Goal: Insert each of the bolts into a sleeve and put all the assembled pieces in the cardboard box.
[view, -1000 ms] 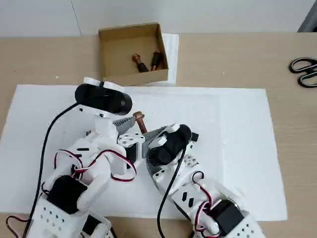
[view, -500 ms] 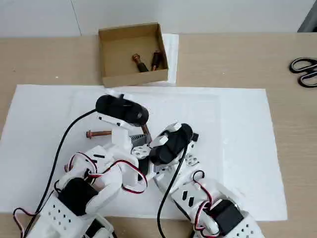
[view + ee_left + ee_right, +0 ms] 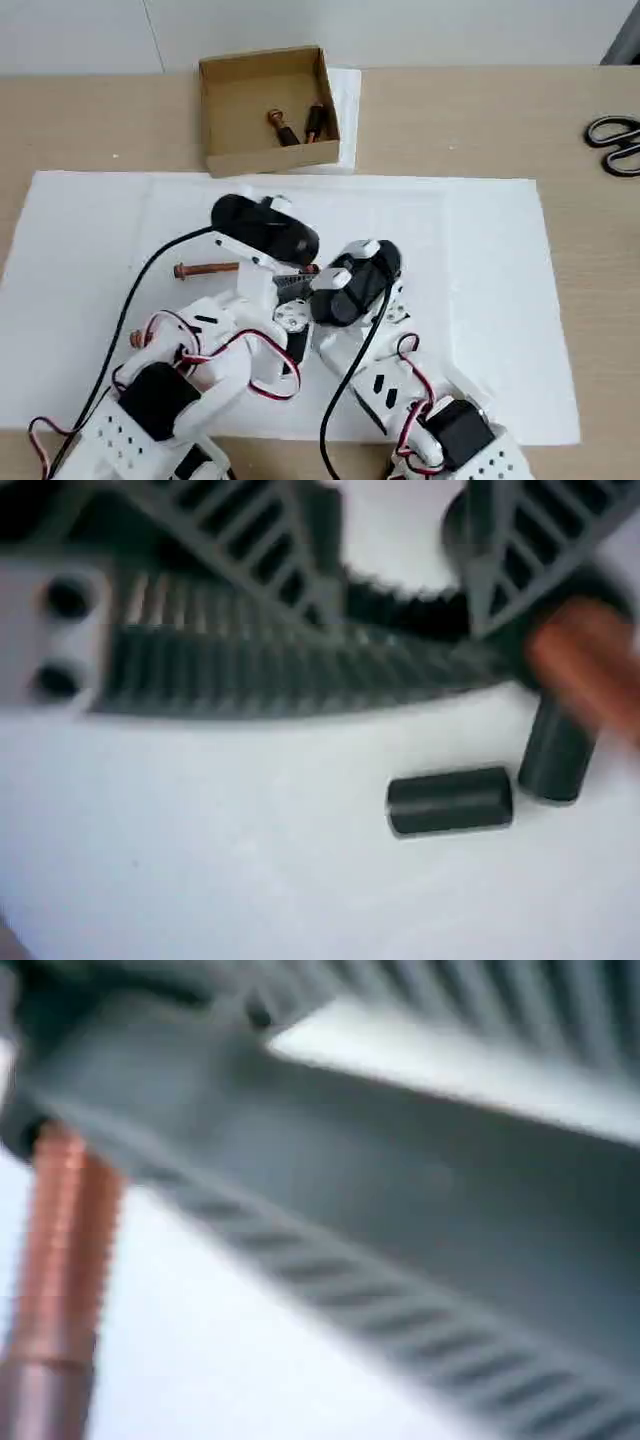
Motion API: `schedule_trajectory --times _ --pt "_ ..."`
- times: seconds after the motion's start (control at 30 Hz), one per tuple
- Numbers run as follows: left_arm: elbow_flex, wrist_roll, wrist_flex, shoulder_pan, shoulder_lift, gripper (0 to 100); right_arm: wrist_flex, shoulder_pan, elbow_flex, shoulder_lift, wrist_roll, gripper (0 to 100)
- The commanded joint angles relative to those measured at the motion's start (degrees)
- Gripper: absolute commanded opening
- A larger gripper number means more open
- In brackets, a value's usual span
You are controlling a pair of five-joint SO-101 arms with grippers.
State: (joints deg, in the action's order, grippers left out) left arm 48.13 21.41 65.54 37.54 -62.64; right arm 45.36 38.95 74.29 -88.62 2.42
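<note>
While right gripper (image 3: 308,272) clamps bolt (image 3: 55,1270) (left gripper (image 3: 290,286): state unreadable), insertion step current; next: seat sleeve (image 3: 555,765), carry to cardboard box (image 3: 222,110), 12 o'clock.

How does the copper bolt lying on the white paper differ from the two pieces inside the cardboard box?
The bolt on the white paper is bare copper where it shows; the two pieces in the cardboard box each carry a dark sleeve. The bolt lies straight across the sheet; the two pieces lie slanted, side by side. All show copper.
</note>
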Motion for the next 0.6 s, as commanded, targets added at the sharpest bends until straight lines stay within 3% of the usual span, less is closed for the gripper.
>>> schedule_trajectory --times 0.0,0.33,0.57 --pt "-1.2 -0.9 0.0 0.5 -0.4 0 -2.9 -0.9 -1.6 -0.6 -0.4 0.2" --pt "-1.5 -0.7 0.0 0.4 -0.4 1 -2.9 -0.8 2.5 -0.6 -0.2 0.2" --pt "-4.4 -0.8 -0.1 -3.6 -0.4 1 -2.9 -0.8 4.7 -0.6 -0.1 0.2"
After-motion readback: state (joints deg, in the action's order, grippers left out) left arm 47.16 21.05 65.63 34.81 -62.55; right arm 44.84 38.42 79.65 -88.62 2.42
